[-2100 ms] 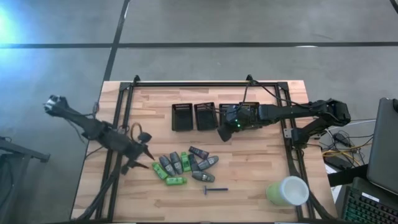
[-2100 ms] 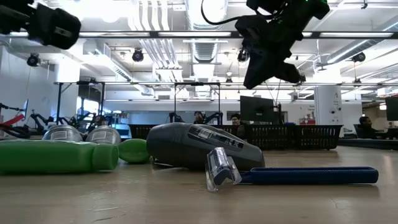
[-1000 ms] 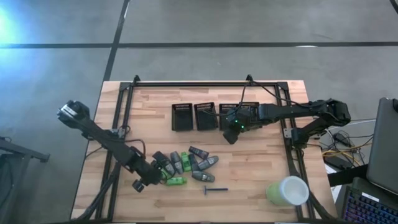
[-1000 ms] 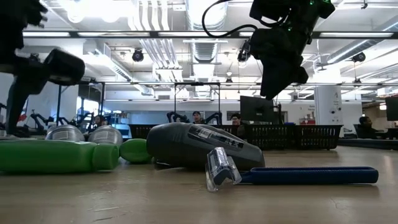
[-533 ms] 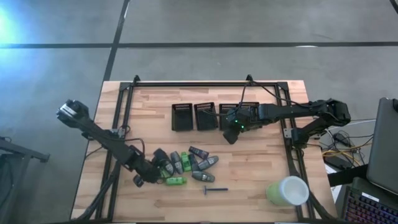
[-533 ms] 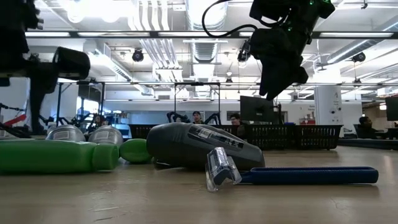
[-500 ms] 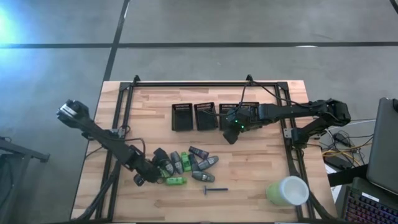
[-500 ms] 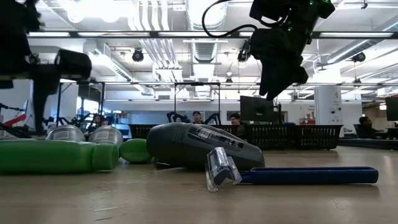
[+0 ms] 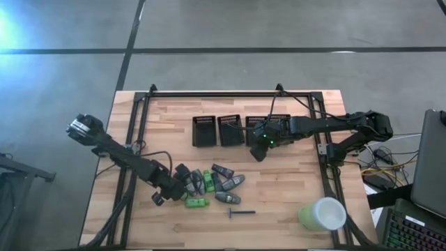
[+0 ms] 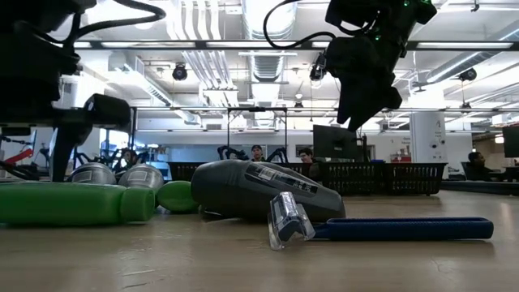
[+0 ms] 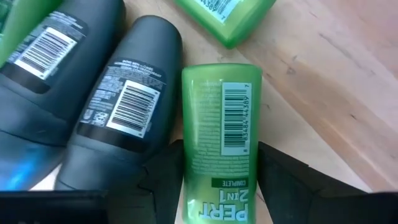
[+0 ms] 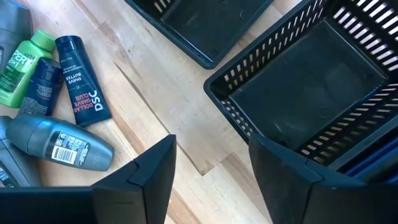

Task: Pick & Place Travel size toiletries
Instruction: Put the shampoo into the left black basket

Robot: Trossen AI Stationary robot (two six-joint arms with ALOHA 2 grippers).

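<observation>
A green PERT 2 IN 1 tube [image 11: 221, 149] is straddled by the parted fingers of the left gripper [image 11: 217, 180], its long axis lying along them, at the cluster's edge farthest from the black mesh bins [image 9: 231, 130]. Beside it, grey barcoded tubes [image 11: 121, 118] lie roughly parallel. The right gripper [image 12: 211, 168] is held open, empty, beside the bins, with a dark "DOLLAR SHAVE CLUB" tube [image 12: 83, 79] visible past it.

In your left wrist view, the green tube [image 11: 221, 143] read "PERT 2 IN 1" in white, with "COMPLETE" on a dark band above it, and its barcode carried digits that looked like 83484 44389 7. The grey bottle [image 11: 127, 118] beside it had a barcode and small print too fine to read. In your right wrist view, the dark blue tube [image 12: 82, 79] read "DSC" and "DOLLAR SHAVE CLUB", and a second green tube [image 12: 17, 67] showed "PERT".
</observation>
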